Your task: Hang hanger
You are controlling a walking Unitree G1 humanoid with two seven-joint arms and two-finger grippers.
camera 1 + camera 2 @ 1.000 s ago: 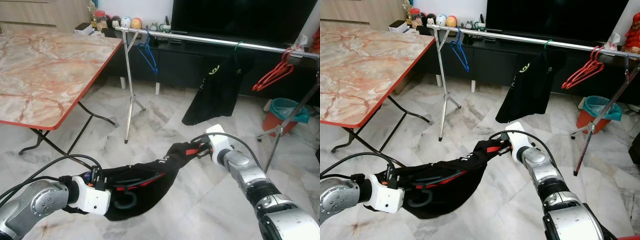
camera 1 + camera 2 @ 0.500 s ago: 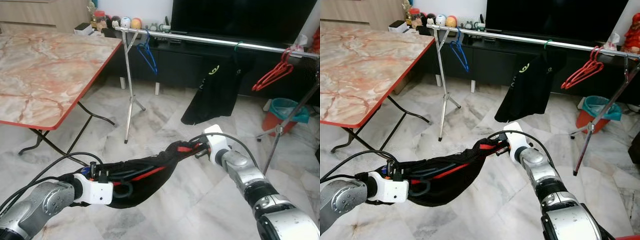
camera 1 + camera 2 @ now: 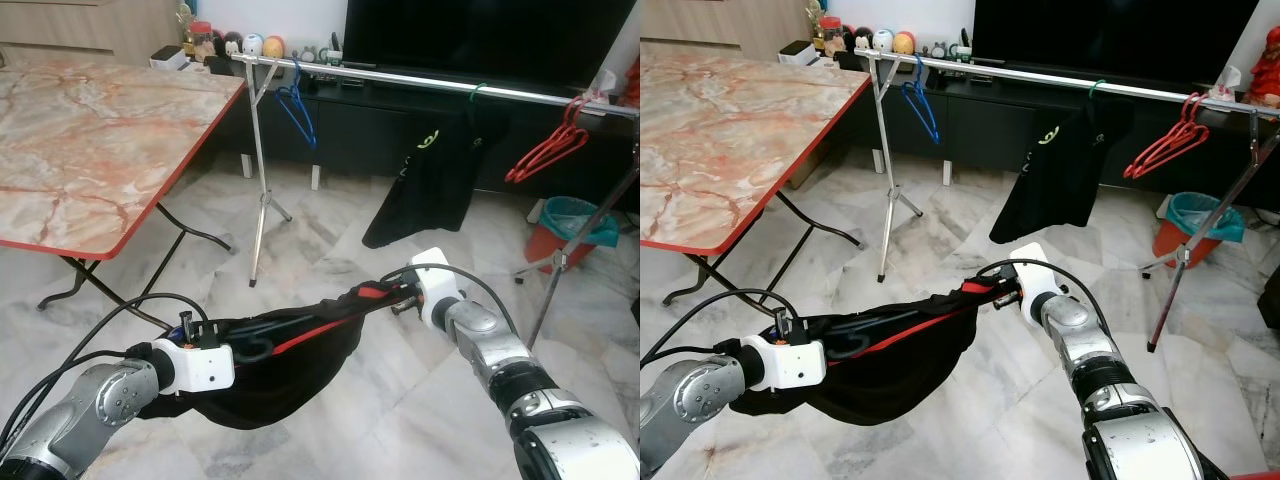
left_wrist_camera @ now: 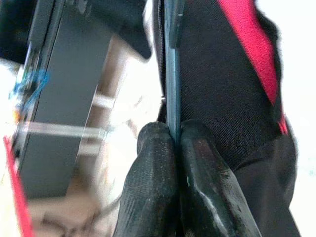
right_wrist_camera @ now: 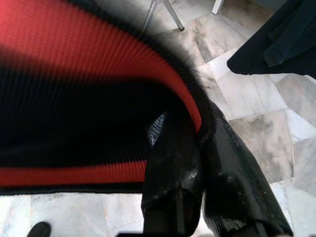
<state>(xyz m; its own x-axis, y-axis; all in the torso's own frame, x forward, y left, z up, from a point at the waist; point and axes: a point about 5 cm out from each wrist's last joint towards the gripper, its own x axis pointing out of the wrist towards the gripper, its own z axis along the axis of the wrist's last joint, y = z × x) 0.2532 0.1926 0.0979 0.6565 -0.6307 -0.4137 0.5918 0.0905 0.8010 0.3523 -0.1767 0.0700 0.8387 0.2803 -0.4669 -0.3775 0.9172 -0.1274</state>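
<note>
Black red-trimmed garment partly on its dark teal hanger (image 3: 255, 349) sags mid-frame between left gripper (image 3: 222, 350) and right gripper (image 3: 395, 296), wrist views showing jaws clamped on hanger bar and collar, so work the hanger fully into the garment first.

marble floor (image 3: 330, 230), folding table (image 3: 90, 150), television (image 3: 480, 35)

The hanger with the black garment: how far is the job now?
Under way: the black garment is only partly on its hanger. In hand: left gripper pinches the hanger, right gripper grips the red-trimmed edge. Left: getting the hanger fully into the garment, then hooking it on the rail.
</note>
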